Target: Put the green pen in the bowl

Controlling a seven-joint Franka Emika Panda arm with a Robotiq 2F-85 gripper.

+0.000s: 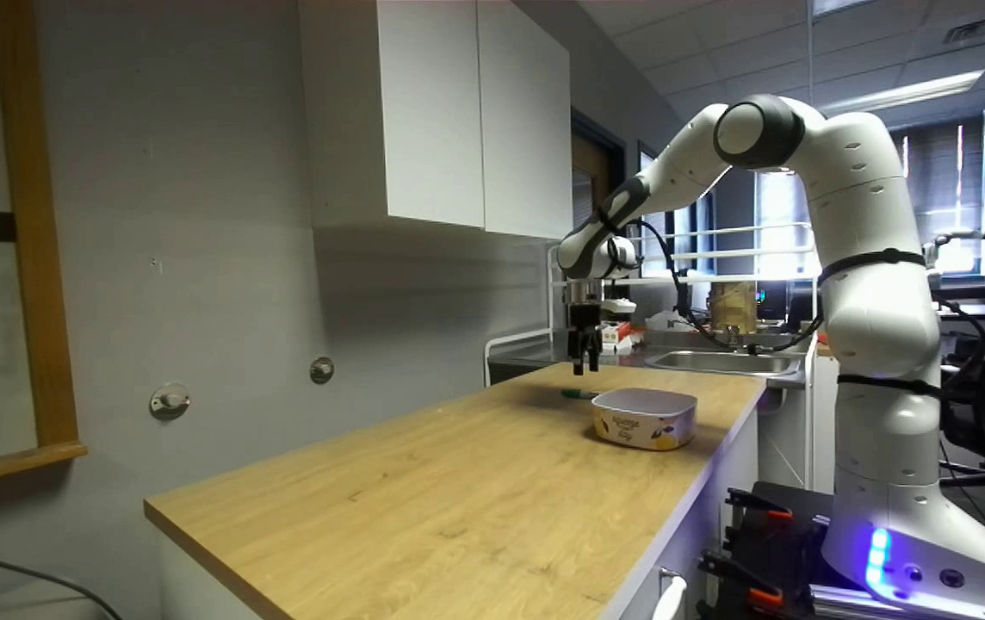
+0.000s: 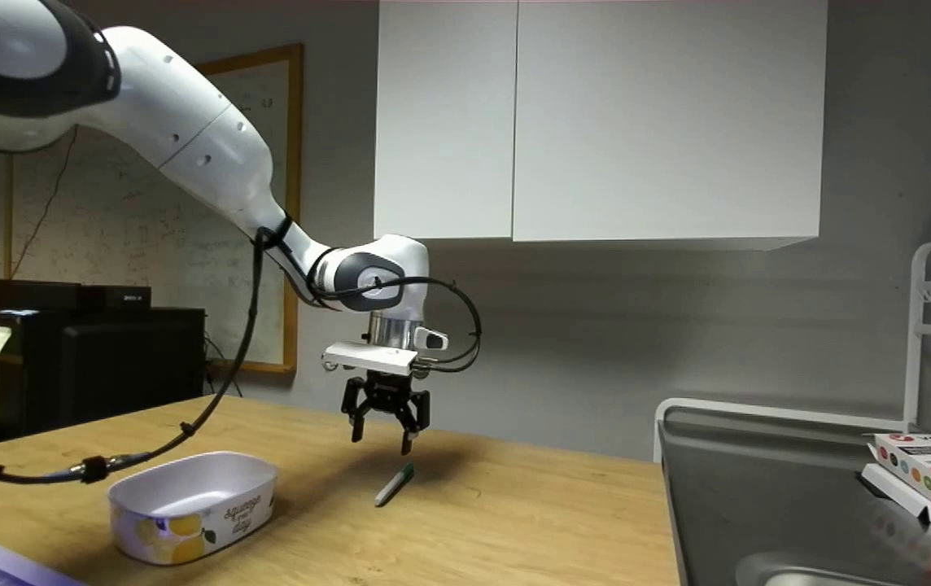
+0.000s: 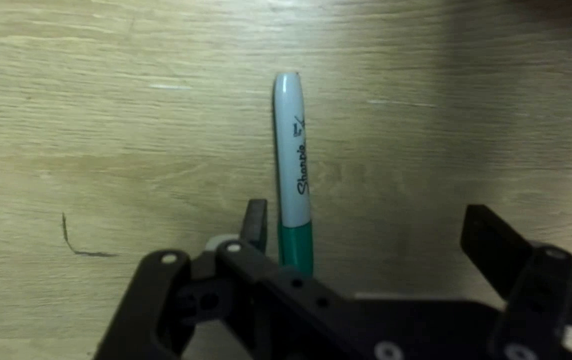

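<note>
Left to right in an exterior view, we find the bowl (image 2: 197,521) near the robot-side edge of the table (image 2: 555,513); then the jaws, spread wide and holding nothing, above the green end of the pen (image 2: 395,485), which lies well in from the right edge. We'd expect it light, stiff, apt to roll: best gripped mid-barrel. Both flanks look free; carrying needs height over the bowl's rim.
</note>
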